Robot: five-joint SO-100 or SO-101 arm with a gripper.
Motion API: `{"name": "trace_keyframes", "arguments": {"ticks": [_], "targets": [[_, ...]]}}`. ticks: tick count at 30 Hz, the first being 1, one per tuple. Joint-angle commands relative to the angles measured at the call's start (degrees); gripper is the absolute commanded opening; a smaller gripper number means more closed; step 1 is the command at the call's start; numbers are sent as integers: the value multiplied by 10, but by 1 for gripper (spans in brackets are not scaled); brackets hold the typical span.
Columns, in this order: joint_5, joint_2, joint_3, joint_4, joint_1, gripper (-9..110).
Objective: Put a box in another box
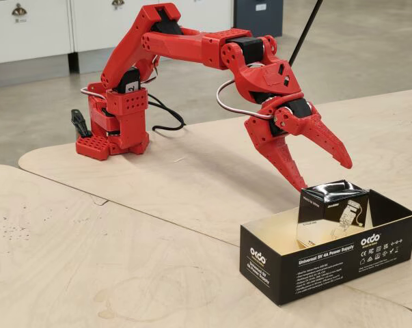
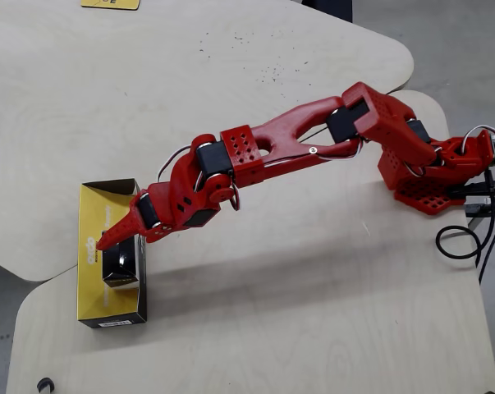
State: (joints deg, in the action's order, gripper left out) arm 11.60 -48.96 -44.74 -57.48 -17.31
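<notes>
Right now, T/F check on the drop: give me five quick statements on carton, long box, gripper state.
1. The small carton sits inside the long black box. True.
2. The gripper is clamped on the carton. False: its jaws are spread and hang above the carton, apart from it.
3. In the overhead view the carton lies in the long box's middle stretch. True.
4. The long box lies tipped on its side. False: it stands flat on the table, open side up.
5. The carton's black part faces down. False: black is on top, white below.
</notes>
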Motion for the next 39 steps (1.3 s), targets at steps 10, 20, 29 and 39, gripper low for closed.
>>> {"name": "trace_keyframes", "arguments": {"ticks": [10, 20, 29, 39], "targets": [[217, -363, -185, -221, -54, 40], [329, -667, -586, -196, -54, 19], [432, -924, -929, -114, -3, -1], [546, -1170, -1189, -142, 56, -1]]}}
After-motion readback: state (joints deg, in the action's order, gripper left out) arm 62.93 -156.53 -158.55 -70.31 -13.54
